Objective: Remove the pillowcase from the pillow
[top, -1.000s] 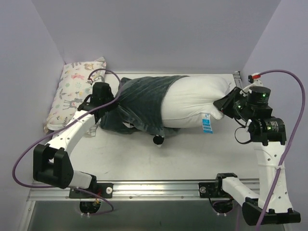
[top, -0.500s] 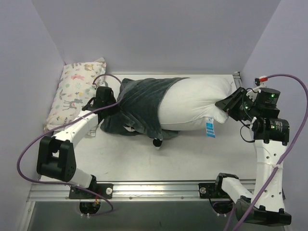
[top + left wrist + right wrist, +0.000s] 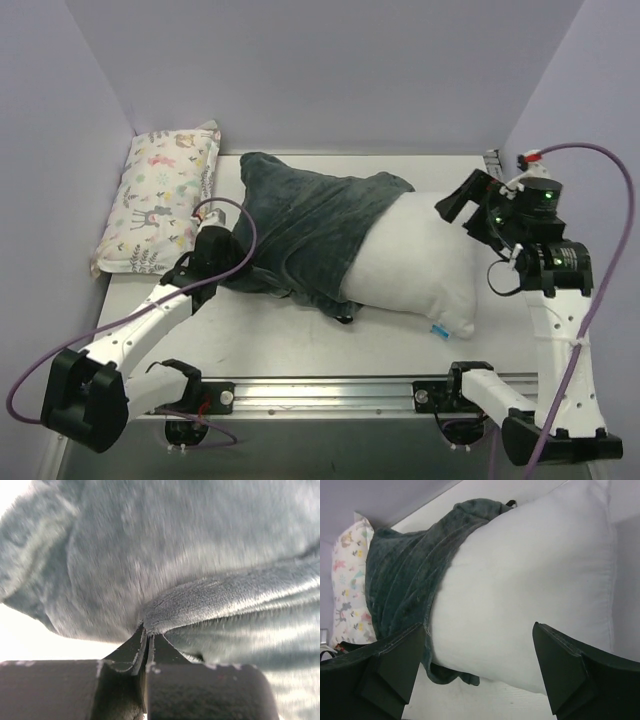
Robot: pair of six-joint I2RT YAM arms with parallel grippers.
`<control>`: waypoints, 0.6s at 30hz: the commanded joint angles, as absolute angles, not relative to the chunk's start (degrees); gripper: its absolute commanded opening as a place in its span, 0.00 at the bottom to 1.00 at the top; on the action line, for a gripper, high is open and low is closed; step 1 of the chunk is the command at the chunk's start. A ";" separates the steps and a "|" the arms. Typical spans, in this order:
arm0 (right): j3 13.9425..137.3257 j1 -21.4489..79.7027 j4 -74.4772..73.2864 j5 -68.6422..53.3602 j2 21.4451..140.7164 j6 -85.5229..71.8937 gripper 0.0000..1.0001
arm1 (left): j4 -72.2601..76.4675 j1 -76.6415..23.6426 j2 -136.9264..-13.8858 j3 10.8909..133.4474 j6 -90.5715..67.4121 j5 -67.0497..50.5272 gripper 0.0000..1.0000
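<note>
Grip: left gripper (image 3: 148,650) pinched tight on a pillowcase (image 3: 310,225) fold at its left edge, anchoring fabric for pull-off. Right gripper (image 3: 479,630) spread wide, empty, just beside bare pillow (image 3: 425,265) corner, presumably for re-seizing stuffing. Pillowcase over left half only; pillow diagonal between arms, right half exposed, tag (image 3: 438,329) at near corner.

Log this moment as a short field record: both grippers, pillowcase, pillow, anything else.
left gripper: shut on a fold at the pillowcase's near-left edge
right gripper: open, holding nothing, by the pillow's far-right corner
pillowcase: dark grey-teal plush, covering only the pillow's left part
pillow: white, right part bare, blue tag at near-right corner
other: animal-print pillow at the table's far left
</note>
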State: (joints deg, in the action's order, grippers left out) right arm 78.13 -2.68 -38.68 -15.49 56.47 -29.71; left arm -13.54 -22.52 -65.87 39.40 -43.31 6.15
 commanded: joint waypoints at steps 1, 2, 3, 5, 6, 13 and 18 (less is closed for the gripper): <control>78.75 6.92 -37.00 -7.23 63.79 -26.29 0.92 | -22.22 -22.85 -61.62 35.95 -42.98 6.86 0.00; 78.23 9.29 -36.91 -2.51 65.20 -25.84 0.93 | -22.76 -22.94 -59.70 35.43 -42.72 6.77 0.00; 77.70 11.14 -36.83 -0.63 66.69 -25.84 0.94 | -23.29 -23.03 -58.72 34.72 -42.63 6.68 0.00; 76.03 14.93 -36.04 3.13 71.35 -25.93 0.95 | -24.17 -23.20 -56.61 33.84 -42.71 5.72 0.00; 75.59 15.90 -35.34 4.12 74.59 -26.01 0.95 | -24.34 -23.20 -55.99 33.40 -42.89 4.84 0.00; 61.46 19.51 -22.08 0.45 81.21 -27.86 0.83 | -27.94 -23.64 -50.02 35.58 -42.46 2.81 0.00; 43.82 22.67 -3.75 -1.75 79.72 -30.84 0.08 | -31.02 -23.82 -49.74 44.02 -39.64 1.94 0.09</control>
